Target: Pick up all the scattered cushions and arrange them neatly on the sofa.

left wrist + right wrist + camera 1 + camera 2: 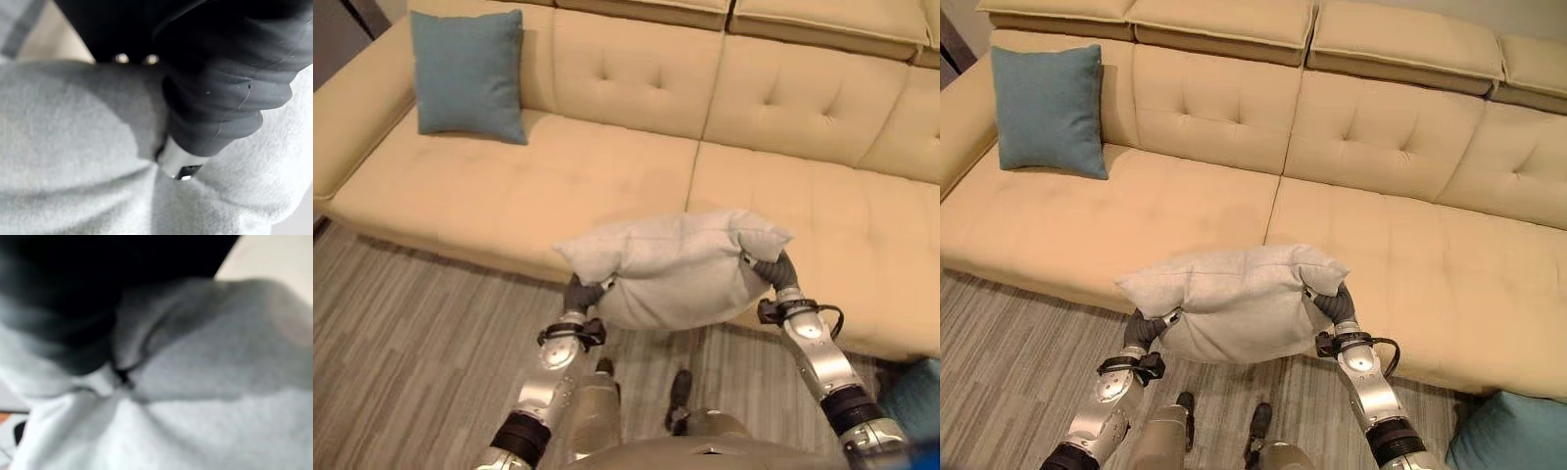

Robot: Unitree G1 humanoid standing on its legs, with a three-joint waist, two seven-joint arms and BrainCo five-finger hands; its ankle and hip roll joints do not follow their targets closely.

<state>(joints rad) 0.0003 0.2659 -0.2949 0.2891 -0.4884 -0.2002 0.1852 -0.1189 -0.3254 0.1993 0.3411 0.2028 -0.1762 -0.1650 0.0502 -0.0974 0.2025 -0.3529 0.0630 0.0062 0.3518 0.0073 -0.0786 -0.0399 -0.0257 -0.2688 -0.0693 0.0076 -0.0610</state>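
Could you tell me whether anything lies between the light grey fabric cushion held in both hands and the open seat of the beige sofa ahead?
Nothing visible does. The light grey fabric cushion hangs before the beige sofa, whose seat is bare behind it. The teal square cushion leans against the backrest far to the left. Another teal cushion lies on the floor at the right.

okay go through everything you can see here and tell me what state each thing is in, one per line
Grey cushion: lifted off the floor, held between both hands in front of the sofa's seat edge.
Left hand: pressed into the cushion's left end, fingers hidden.
Right hand: pressed into the cushion's right end, fingers hidden.
Blue cushion: upright, leaning against the sofa's backrest at its left end.
Second blue cushion: down beside the sofa at the lower right, partly cut off.
Sofa: middle and right seats bare.
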